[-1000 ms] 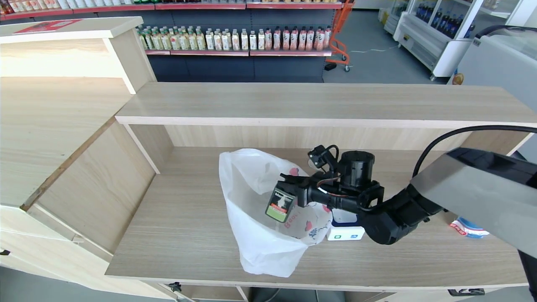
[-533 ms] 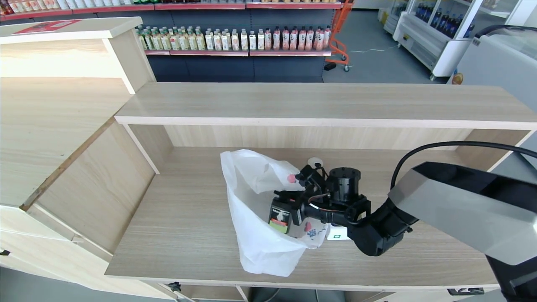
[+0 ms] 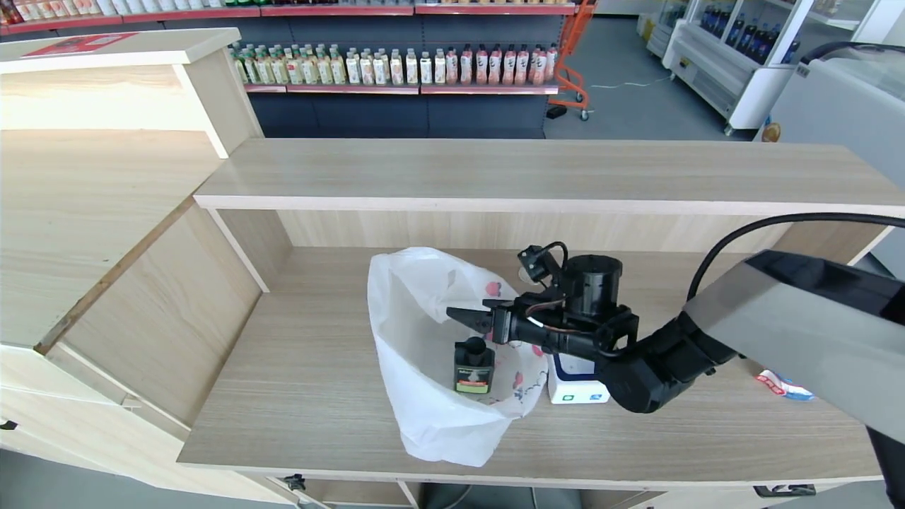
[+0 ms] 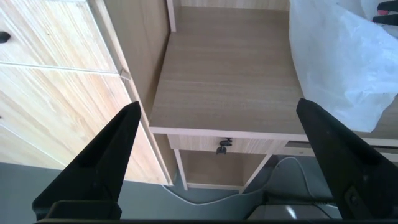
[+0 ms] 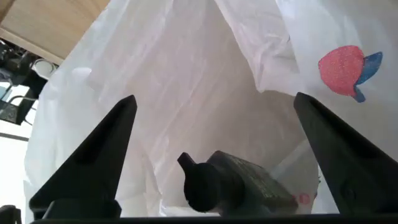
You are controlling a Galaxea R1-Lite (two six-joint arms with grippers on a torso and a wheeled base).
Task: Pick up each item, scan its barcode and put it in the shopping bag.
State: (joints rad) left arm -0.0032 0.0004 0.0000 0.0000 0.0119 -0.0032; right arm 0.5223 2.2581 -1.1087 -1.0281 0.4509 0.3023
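Observation:
A white plastic shopping bag point(image 3: 424, 396) stands open on the wooden counter point(image 3: 311, 382). Inside it a small dark bottle point(image 3: 474, 365) with a black cap and a red and green label stands upright; the right wrist view looks down on that bottle point(image 5: 239, 186) against the bag's white wall point(image 5: 180, 93). My right gripper point(image 3: 468, 319) hovers open just above the bottle, over the bag's mouth, with nothing between its fingers point(image 5: 348, 158). My left gripper point(image 4: 217, 162) hangs open, higher than the counter top, out in front of its left part, with the bag point(image 4: 342, 56) off to one side.
A white scanner box point(image 3: 576, 382) sits on the counter right beside the bag. A small red, white and blue packet point(image 3: 785, 385) lies at the far right. A raised shelf point(image 3: 544, 173) runs along the back, and a side panel point(image 3: 155, 311) walls the left.
The right gripper lowered the bottle into the bag, opened and let it go, then rose a little. The bottle now stands inside the bag.

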